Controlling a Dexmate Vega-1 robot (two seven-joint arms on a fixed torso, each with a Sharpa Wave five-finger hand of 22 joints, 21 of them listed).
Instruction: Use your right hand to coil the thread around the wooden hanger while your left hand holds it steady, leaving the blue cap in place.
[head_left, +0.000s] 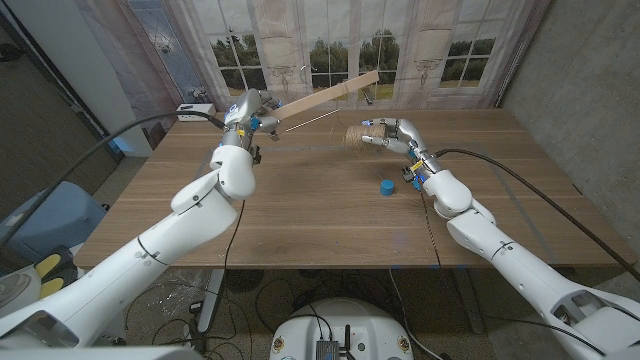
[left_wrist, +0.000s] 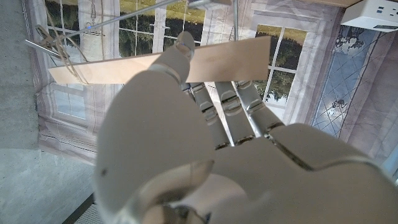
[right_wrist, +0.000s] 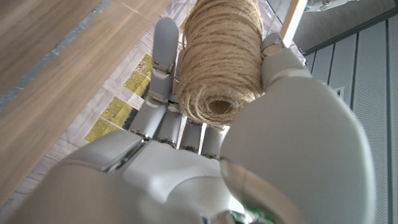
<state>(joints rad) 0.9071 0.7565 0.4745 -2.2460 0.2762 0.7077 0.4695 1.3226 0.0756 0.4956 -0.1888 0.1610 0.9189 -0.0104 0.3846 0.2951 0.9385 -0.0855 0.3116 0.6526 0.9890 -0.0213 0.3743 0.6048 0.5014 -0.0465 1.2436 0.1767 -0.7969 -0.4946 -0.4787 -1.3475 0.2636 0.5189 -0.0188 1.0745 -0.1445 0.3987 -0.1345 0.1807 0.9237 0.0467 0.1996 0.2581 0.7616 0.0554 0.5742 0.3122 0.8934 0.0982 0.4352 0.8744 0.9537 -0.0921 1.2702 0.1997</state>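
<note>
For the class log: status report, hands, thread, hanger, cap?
Left hand holds wooden hanger raised. Right hand grips twine spool beside it. Blue cap on table, untouched.

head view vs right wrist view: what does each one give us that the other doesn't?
Head view alone: the blue cap lying on the wooden table near the right forearm, and the left hand holding up one end of the wooden hanger.

Right wrist view alone: a close look at the twine spool, its wound strands and hollow core, gripped between fingers and thumb.

Both: the right hand holding the spool, and the tabletop.
</note>
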